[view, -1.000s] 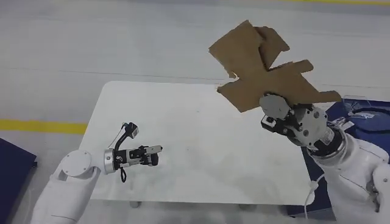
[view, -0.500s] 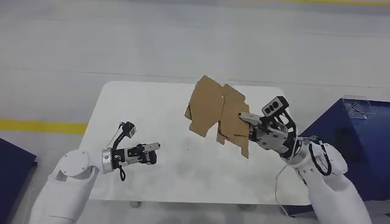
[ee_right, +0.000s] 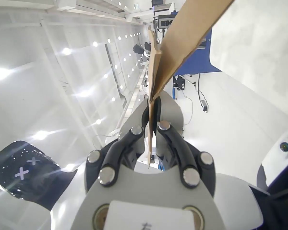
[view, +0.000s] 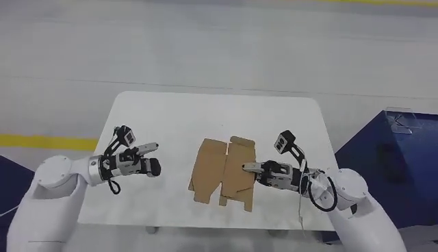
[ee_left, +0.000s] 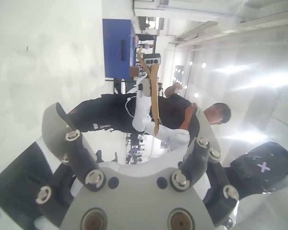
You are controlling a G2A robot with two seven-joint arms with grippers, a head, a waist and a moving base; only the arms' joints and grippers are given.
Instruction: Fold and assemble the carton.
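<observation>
The flat brown carton [view: 222,171] is held in the air over the middle of the white table [view: 171,115], its flaps spread toward the left. My right gripper [view: 252,169] is shut on the carton's right edge; the right wrist view shows its fingers [ee_right: 144,118] pinching the cardboard sheet [ee_right: 177,41] edge-on. My left gripper [view: 152,157] stands open near the table's left side, nothing between its fingers [ee_left: 62,130], well apart from the carton [ee_left: 154,96], which the left wrist view shows edge-on in the distance.
A blue bin [view: 397,156] stands off the table's right edge. A dark blue object [view: 17,190] sits on the floor at the left. Bare tabletop lies between the left gripper and the carton.
The right arm swung the carton down from high at the back right to well above the table's middle. The left gripper drew back to the left.
</observation>
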